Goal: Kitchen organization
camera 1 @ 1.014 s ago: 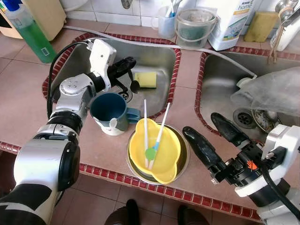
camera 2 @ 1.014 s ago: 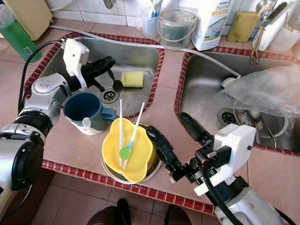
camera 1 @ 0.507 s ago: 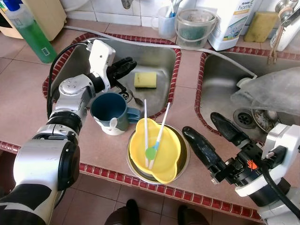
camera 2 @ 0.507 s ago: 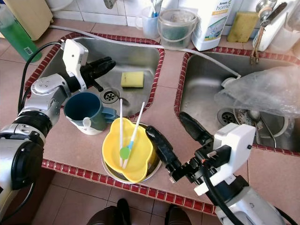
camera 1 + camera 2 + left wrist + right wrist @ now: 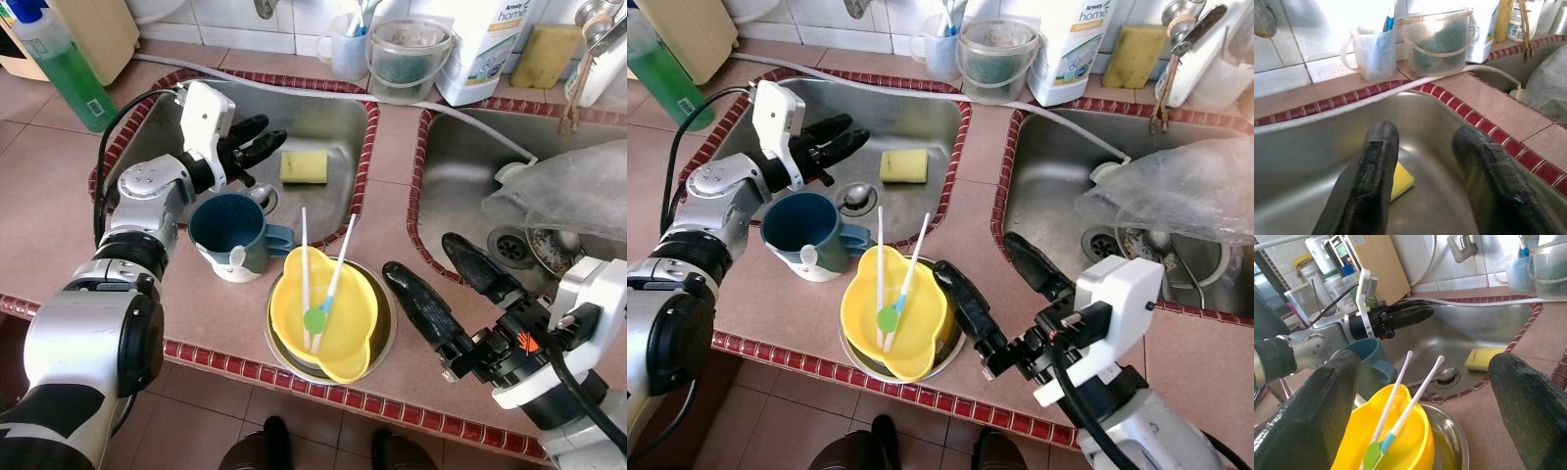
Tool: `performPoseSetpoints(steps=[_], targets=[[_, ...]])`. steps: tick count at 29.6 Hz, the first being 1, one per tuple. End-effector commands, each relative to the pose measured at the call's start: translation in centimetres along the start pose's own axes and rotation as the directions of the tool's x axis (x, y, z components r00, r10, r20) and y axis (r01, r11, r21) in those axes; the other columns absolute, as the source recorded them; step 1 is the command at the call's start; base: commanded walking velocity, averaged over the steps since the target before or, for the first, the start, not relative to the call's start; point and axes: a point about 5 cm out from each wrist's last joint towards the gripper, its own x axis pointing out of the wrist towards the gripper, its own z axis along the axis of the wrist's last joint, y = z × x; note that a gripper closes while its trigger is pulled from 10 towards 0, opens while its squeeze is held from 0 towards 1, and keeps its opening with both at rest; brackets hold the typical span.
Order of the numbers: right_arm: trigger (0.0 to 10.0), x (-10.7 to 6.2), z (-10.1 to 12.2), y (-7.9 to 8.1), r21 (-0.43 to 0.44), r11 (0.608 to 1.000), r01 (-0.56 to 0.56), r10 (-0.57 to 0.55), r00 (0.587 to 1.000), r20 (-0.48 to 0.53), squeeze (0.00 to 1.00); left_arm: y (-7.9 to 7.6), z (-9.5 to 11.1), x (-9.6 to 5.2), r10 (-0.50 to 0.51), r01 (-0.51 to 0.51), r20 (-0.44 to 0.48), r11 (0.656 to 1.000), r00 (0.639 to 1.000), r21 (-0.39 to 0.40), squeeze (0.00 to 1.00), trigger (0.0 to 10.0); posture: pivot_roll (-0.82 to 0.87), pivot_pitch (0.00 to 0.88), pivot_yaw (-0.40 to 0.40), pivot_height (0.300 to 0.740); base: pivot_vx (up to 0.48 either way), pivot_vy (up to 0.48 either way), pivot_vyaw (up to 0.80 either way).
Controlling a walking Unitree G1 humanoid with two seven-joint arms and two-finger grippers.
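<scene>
- The left tool (image 5: pixel 257 137) hangs over the left sink (image 5: pixel 333 113), fingers spread apart and holding nothing.
- A metal spoon (image 5: pixel 261 196) lies on the sink floor by the drain, just below that tool and apart from its fingers.
- A yellow sponge (image 5: pixel 304 165) rests flat in the same sink, just beyond the fingertips; the left wrist view shows it between and below the two fingers (image 5: pixel 1364 181).
- A blue mug (image 5: pixel 227 233) stands upright on the tiled surface (image 5: pixel 39 215) at the sink's near edge, touching a small white piece at its base.
- Beside the mug, a yellow bowl (image 5: pixel 323 318) sits inside a metal bowl (image 5: pixel 387 328); two long white utensils (image 5: pixel 328 279) lean in it, with a green tip at the bottom.
- The right tool (image 5: pixel 451 294) hovers over the surface just right of the bowls, its fingers wide apart and empty.
- The right sink (image 5: pixel 460 166) holds a clear plastic bag (image 5: pixel 568 191).
- A green bottle (image 5: pixel 64 69) stands at the far left; a clear tub (image 5: pixel 407 54) and a white jug (image 5: pixel 485 44) stand behind the sinks.
</scene>
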Motion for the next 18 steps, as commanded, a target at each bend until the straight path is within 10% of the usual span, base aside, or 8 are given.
performPoseSetpoints(steps=[1,12,13,18], targets=[[10.0,-0.1,0.0,0.3,0.004,1.0,-0.024,0.024,1.0,0.001,0.0,0.8,0.4,-0.5,0.023,-0.023,-0.009,1.0,1.0,0.019,1.0,10.0,-0.29,0.268,0.089,0.74,0.0,0.0,0.0],[10.0,0.8,0.0,-0.3,0.004,0.998,-0.055,0.055,0.998,0.007,0.0,3.1,2.0,-2.2,0.133,-0.135,0.042,0.99,0.99,0.033,1.0,10.0,-0.25,0.24,0.065,0.74,0.0,0.0,0.0],[10.0,1.0,-0.1,-0.5,0.002,0.998,-0.062,0.062,0.998,0.008,0.0,3.4,2.3,-2.5,0.144,-0.145,0.068,0.989,0.987,0.017,0.0,10.0,-0.24,0.23,0.059,0.74,0.0,0.0,0.0],[10.0,1.4,-0.1,-1.0,-0.004,0.997,-0.071,0.071,0.997,0.012,0.0,4.0,3.1,-3.1,0.158,-0.162,0.13,0.987,0.979,0.016,0.0,10.0,-0.23,0.208,0.058,0.74,0.0,0.0,0.0]])
